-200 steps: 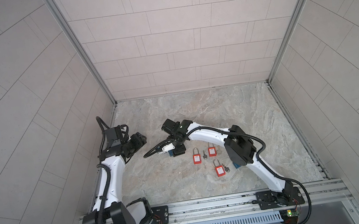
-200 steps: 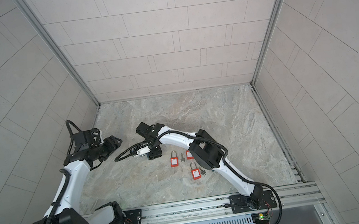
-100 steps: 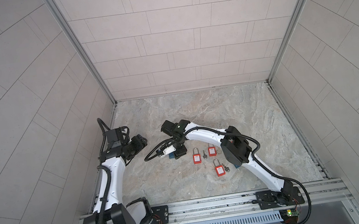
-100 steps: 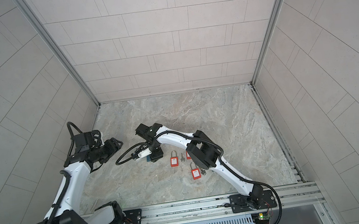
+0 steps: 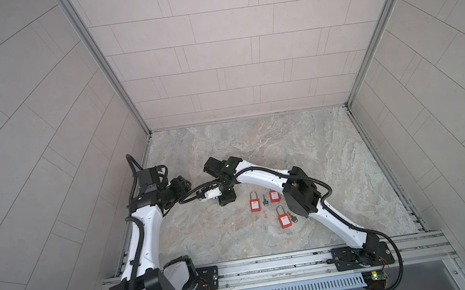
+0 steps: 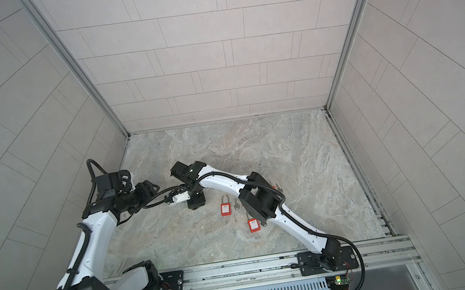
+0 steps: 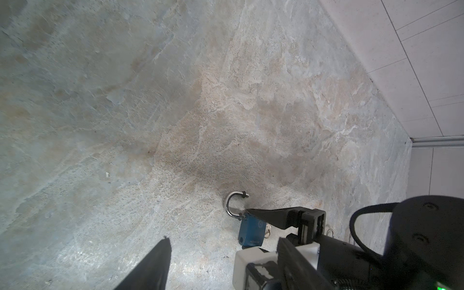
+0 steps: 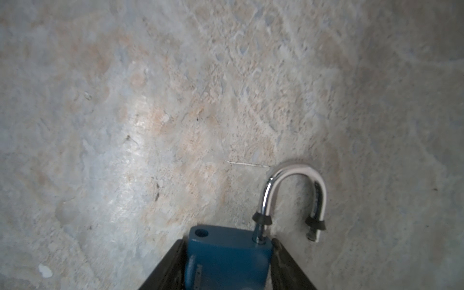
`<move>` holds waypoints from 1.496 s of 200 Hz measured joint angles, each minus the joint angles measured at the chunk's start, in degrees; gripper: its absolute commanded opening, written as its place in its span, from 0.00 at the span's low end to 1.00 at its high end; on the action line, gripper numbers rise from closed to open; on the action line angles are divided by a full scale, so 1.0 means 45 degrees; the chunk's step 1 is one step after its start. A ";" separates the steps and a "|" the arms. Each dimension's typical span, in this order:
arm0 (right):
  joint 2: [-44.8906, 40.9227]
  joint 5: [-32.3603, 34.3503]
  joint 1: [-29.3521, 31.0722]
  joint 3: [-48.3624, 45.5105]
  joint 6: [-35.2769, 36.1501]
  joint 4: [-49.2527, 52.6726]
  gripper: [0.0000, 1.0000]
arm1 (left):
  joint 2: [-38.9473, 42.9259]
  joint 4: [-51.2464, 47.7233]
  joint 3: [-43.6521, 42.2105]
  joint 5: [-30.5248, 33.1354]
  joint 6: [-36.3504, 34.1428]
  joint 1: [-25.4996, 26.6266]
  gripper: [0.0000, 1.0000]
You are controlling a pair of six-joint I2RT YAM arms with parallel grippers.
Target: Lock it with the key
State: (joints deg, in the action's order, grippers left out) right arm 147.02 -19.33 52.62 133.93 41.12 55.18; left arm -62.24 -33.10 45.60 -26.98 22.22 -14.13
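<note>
A blue padlock point(image 8: 227, 256) with its steel shackle point(image 8: 293, 173) swung open lies on the stone floor. My right gripper point(image 8: 228, 241) is shut on its body, one finger pressed to each side. In both top views the right gripper point(image 5: 226, 197) point(image 6: 196, 201) points down left of centre and hides the lock. My left gripper point(image 7: 223, 239) is open and empty, a short way off, seen in both top views point(image 5: 183, 185) point(image 6: 150, 188). In the left wrist view the blue padlock point(image 7: 251, 232) has a small metal ring point(image 7: 268, 229) beside it. A key point(image 5: 264, 201) lies loose further right.
Three red padlocks point(image 5: 255, 203) point(image 5: 274, 196) point(image 5: 284, 220) lie right of the right gripper, and a second key point(image 5: 293, 220) lies by the nearest one. The right arm's elbow point(image 5: 300, 194) hangs over them. Tiled walls enclose the floor point(image 5: 255, 142); a metal rail point(image 5: 271, 264) runs along the front.
The right gripper's jaws have narrowed onto the blue padlock and the gripper has sunk slightly toward the front left. The left arm has barely moved.
</note>
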 measured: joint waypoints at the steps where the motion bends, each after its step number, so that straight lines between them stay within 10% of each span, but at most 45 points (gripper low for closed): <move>1: 0.0005 0.0010 0.0000 0.0010 -0.0015 0.0000 0.57 | 0.0000 -0.0005 0.0000 0.0000 0.0000 0.0000 0.73; 70: 0.0092 0.0461 0.0034 0.0413 -0.0461 0.0670 0.17 | 0.0078 0.0053 -0.0136 -0.0272 -0.0403 0.0000 0.73; 157: -0.5338 -0.1132 -0.1530 -0.5032 0.2535 0.0976 0.18 | 0.1933 0.1889 -0.0656 -0.2006 -0.2448 0.0301 0.68; 217: -0.9097 -0.3793 -0.3920 -0.6475 0.4245 0.2288 0.18 | 0.3361 0.3944 -0.2312 -0.3157 -0.5882 0.4493 0.66; 299: -0.9870 -0.4313 -0.3604 -0.7558 0.4172 0.2934 0.18 | 0.3342 0.7509 -0.3677 -0.3973 -0.8553 0.8689 0.56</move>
State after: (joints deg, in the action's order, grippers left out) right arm 102.61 -38.74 36.40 99.92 59.90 68.38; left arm -47.20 0.69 29.06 -44.86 -16.27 24.97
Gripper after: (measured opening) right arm 0.458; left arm 0.568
